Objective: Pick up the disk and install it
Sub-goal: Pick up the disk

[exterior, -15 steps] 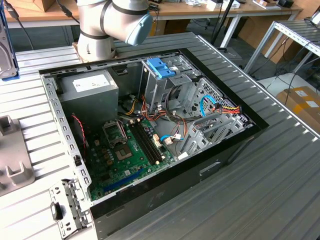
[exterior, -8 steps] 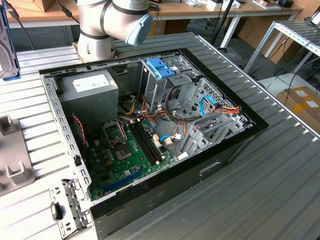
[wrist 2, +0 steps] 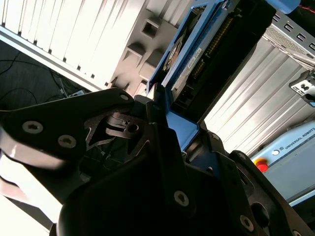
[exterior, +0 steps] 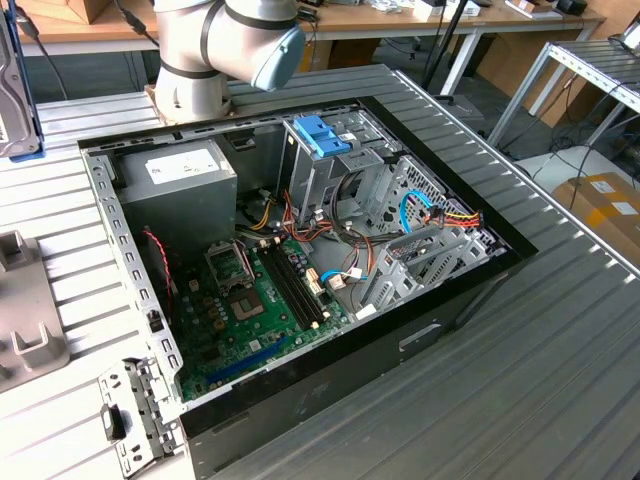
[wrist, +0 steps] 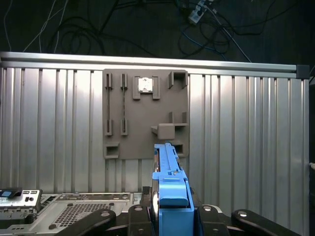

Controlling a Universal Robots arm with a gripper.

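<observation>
The disk (wrist: 170,194), a grey drive in a light-blue carrier frame, stands on edge between the black fingers of my gripper (wrist: 170,219), which is shut on its blue end. In the second wrist view the disk (wrist 2: 206,54) reaches away from the gripper (wrist 2: 165,118), its dark connector edge showing. In the exterior view the disk (exterior: 14,100) hangs upright at the far left edge, above the ribbed table and apart from the open computer case (exterior: 500,262).
A grey slotted holder plate (wrist: 145,113) lies on the ribbed table below the disk, also seen as the holder plate (exterior: 25,320). Inside the case are a power supply (exterior: 180,180), the motherboard (exterior: 250,310) and an upright drive cage with a blue bracket (exterior: 322,135). The arm's base (exterior: 195,60) stands behind the case.
</observation>
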